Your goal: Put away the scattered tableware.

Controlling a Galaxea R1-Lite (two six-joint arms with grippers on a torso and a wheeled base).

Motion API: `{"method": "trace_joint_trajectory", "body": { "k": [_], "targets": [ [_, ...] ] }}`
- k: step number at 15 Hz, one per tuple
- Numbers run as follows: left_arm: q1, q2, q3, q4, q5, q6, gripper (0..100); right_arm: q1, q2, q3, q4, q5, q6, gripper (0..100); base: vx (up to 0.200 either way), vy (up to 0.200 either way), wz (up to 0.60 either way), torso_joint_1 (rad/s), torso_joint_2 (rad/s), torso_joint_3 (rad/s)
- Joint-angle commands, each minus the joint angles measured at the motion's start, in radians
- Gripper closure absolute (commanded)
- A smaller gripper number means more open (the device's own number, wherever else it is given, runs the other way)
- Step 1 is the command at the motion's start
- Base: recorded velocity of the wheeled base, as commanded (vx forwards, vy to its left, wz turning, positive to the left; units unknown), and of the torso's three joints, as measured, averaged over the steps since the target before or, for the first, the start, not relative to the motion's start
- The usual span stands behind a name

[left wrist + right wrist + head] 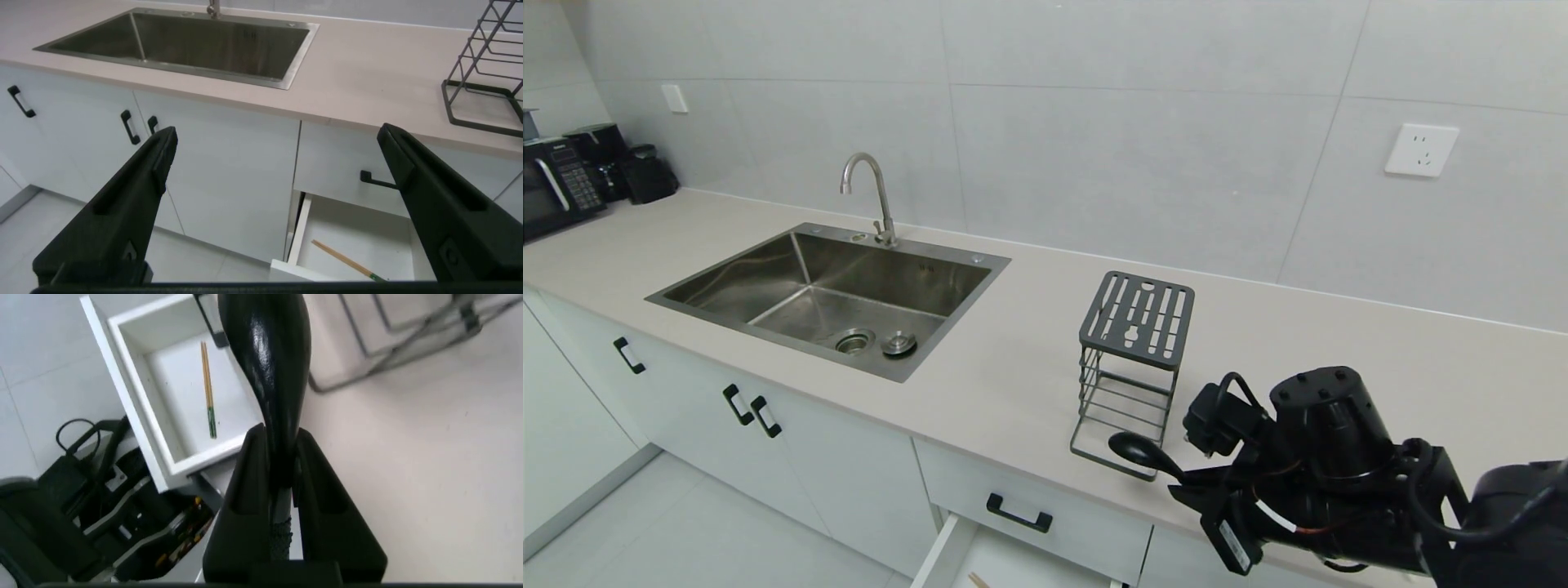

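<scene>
My right gripper (1188,486) is shut on the handle of a black spoon (1137,449), whose bowl sticks out over the counter's front edge beside the grey wire rack (1135,359). In the right wrist view the spoon (265,351) rises from the shut gripper (279,449), above an open white drawer (163,392) holding a pair of chopsticks (208,388). My left gripper (278,139) is open and holds nothing. It is raised in front of the cabinets, facing the drawer (351,237) and the chopsticks (347,261).
A steel sink (890,273) with a faucet (870,192) is set into the counter left of the rack. A microwave (551,196) stands at the far left. The drawer (996,563) juts out below the counter edge. The rack's base (482,124) is near that edge.
</scene>
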Motion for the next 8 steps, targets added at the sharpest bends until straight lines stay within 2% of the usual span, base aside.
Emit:
{"method": "trace_joint_trajectory", "body": {
  "k": [1,6,8],
  "targets": [
    [0.000,0.001,0.000,0.000,0.000,0.000,0,0.015,0.006,-0.024,-0.004,0.000,-0.002,100,0.000,0.000,0.00,0.000,0.00,0.000],
    [0.000,0.001,0.000,0.000,0.000,0.000,0,0.110,0.002,-0.048,-0.021,0.010,-0.002,100,0.000,0.000,0.00,0.000,0.00,0.000],
    [0.000,0.001,0.000,0.000,0.000,0.000,0,0.168,0.002,-0.067,-0.018,0.068,-0.004,100,0.000,0.000,0.00,0.000,0.00,0.000]
  ]
}}
